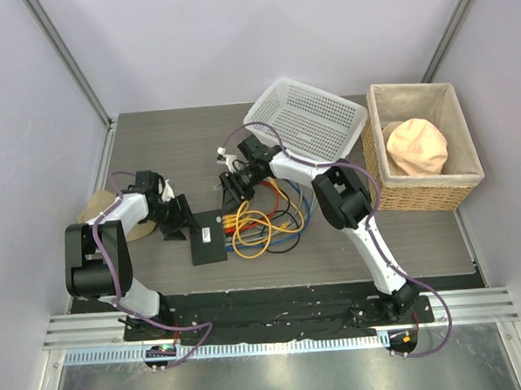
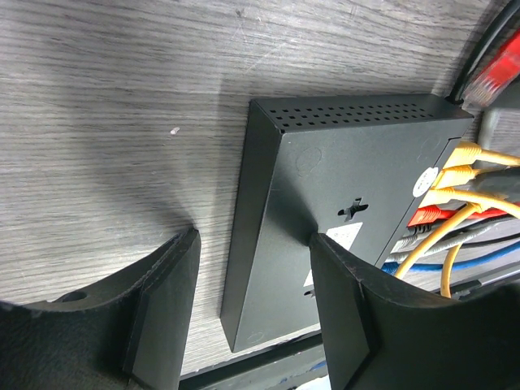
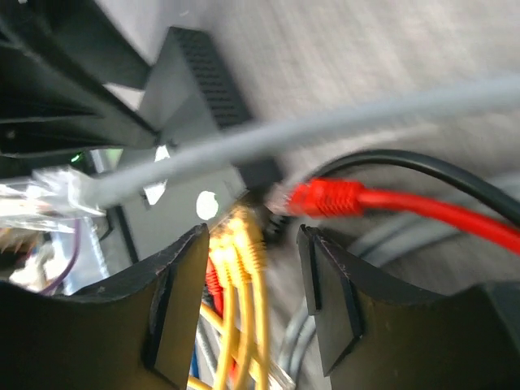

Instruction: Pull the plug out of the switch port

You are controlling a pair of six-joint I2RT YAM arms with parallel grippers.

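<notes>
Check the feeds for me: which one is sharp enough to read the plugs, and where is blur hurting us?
Left wrist: sharp, evenly lit, the switch and yellow plugs crisp. Right wrist: blurred, the red plug and grey cable smeared. Top external: clear but plugs tiny.

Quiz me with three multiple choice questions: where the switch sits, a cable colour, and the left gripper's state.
1. On the table, the switch lies: A at the far right corner; B just left of the cable tangle; C against the back wall.
2. The cables between the right gripper's fingers are mostly: A green; B yellow; C pink.
3. The left gripper is: A shut on a cable; B out of view; C open.
1 B: the top view shows it beside the tangle. 2 B: the right wrist view shows yellow strands there. 3 C: its fingers stand apart by the switch's edge.
</notes>
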